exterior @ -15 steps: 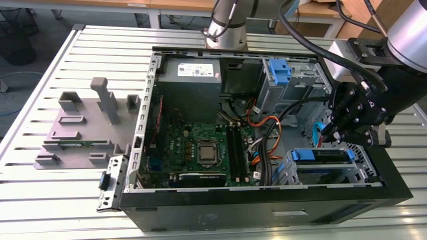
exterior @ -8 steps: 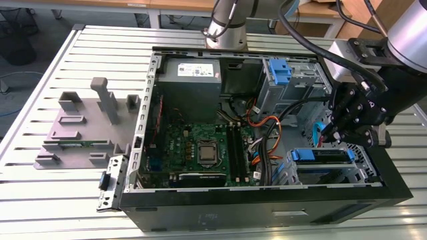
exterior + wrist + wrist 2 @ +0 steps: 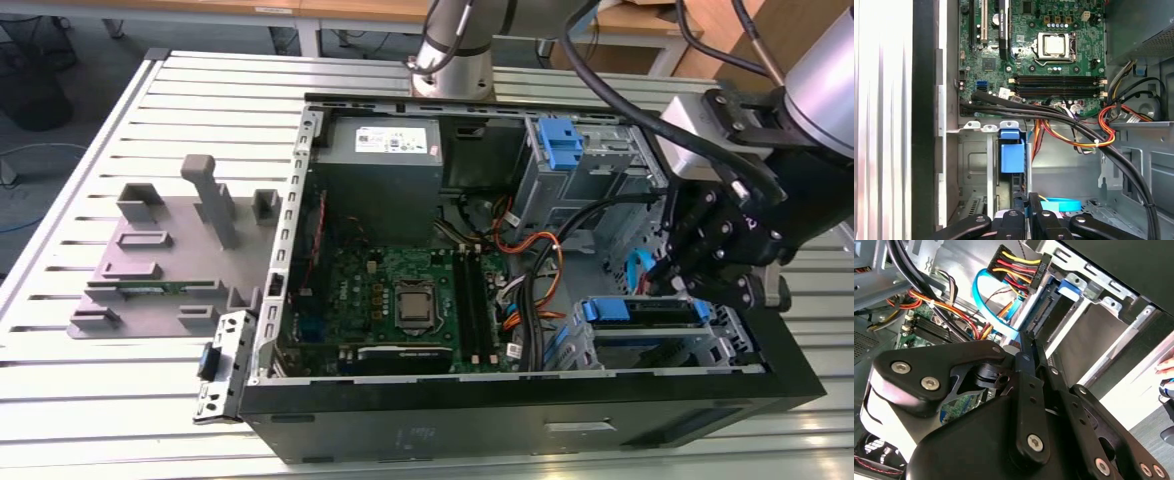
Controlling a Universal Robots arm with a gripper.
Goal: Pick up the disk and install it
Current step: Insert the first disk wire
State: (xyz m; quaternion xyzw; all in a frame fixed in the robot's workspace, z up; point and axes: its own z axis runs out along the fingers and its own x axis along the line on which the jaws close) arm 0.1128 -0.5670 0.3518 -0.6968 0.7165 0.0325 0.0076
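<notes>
The disk sits in the drive cage (image 3: 607, 345) at the near corner of the open computer case on the exterior view's right. Its blue carrier (image 3: 641, 310) shows at the cage's top. In the first wrist view the carrier's blue tab (image 3: 1011, 156) stands straight ahead of my gripper (image 3: 1026, 199). In the second wrist view the disk's connector edge (image 3: 1046, 310) lies just beyond my gripper (image 3: 1026, 340). The two fingers are pressed together with nothing between them, their tips at the disk's end. The black gripper (image 3: 687, 285) hangs over the cage.
A blue flat cable (image 3: 989, 305) and a red-yellow power plug (image 3: 1019, 267) hang beside the disk. Black cables (image 3: 1064, 120) cross the case above the motherboard (image 3: 400, 300). A second blue carrier (image 3: 561, 140) sits in the far bay. A grey stand (image 3: 174, 250) is outside the case.
</notes>
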